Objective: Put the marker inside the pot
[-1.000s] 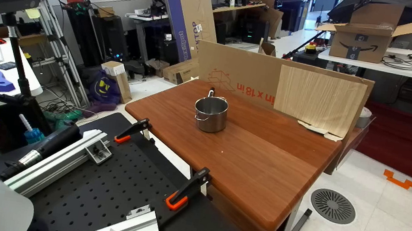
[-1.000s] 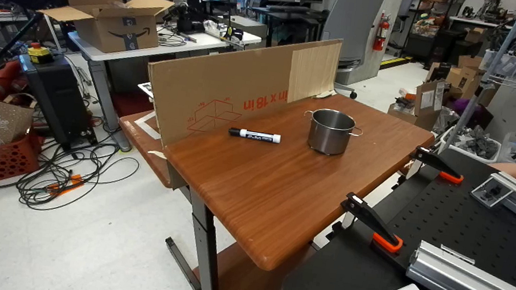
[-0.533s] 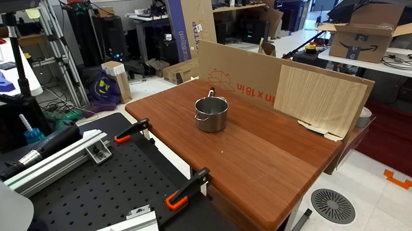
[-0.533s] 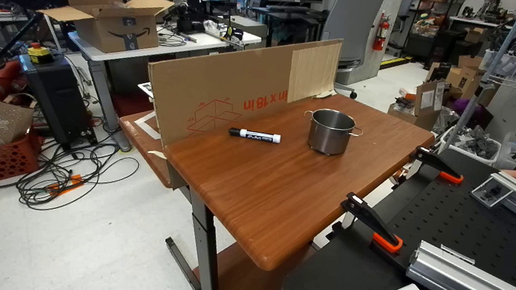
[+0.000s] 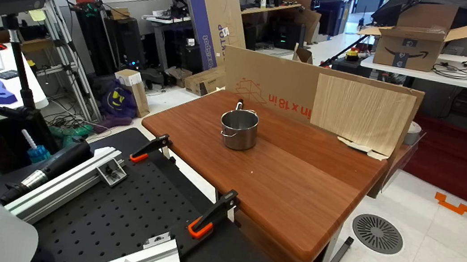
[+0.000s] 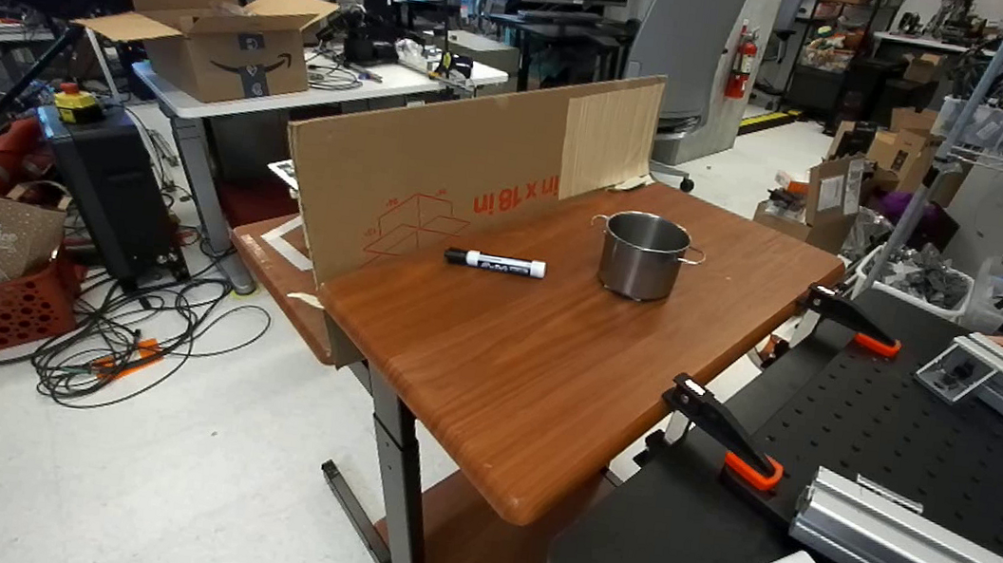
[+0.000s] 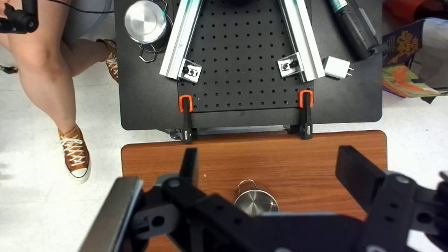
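The marker (image 6: pixel 496 264), white with a black cap, lies on the brown table (image 6: pixel 492 357) near the cardboard. In an exterior view the marker (image 5: pixel 239 104) shows partly behind the pot. The pot (image 6: pixel 640 260), small, round and silver with wire side handles, stands upright on the table; it also shows in an exterior view (image 5: pixel 238 134). In the wrist view the pot (image 7: pixel 255 201) is partly covered by the gripper body. My gripper (image 7: pixel 268 152) is open with nothing between its fingers, high above the table. The marker is hidden in the wrist view, and the gripper is outside both exterior views.
A cardboard sheet (image 6: pixel 439 169) stands upright along the table's far edge. Black clamps with orange pads (image 7: pixel 306 115) and metal rails (image 7: pixel 301 38) sit on the black platform (image 7: pixel 238 117). Another metal pot (image 7: pixel 145 21) and a white charger (image 7: pixel 336 67) lie there. A person's leg (image 7: pixel 45 70) is beside it.
The person's skin at the right edge of an exterior view has shifted slightly. The marker and the pot have not moved.
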Motion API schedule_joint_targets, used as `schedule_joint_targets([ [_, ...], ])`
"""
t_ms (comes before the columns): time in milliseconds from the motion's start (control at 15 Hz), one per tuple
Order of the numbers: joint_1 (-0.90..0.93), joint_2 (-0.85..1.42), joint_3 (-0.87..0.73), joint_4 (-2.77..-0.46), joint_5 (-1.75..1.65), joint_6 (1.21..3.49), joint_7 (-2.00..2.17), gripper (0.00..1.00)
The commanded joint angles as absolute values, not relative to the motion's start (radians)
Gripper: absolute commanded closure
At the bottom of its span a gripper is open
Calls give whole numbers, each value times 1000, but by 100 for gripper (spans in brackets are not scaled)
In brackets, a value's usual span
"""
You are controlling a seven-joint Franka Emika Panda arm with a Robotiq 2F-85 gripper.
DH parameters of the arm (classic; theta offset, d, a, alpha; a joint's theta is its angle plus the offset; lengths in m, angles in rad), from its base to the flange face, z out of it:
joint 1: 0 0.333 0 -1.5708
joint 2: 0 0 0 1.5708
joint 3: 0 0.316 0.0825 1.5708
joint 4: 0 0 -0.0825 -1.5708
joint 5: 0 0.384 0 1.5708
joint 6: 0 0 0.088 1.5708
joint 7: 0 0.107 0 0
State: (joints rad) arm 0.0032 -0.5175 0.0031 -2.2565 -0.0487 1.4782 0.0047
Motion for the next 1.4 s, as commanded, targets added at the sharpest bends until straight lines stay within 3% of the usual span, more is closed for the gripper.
schedule_joint_targets([
  [0, 3, -517, 3, -2254, -48, 1476, 5, 0],
  [667, 9, -451, 16, -2325, -65, 1707, -2, 0],
  [1333, 9, -235, 73, -2365, -217, 2179, 59, 0],
])
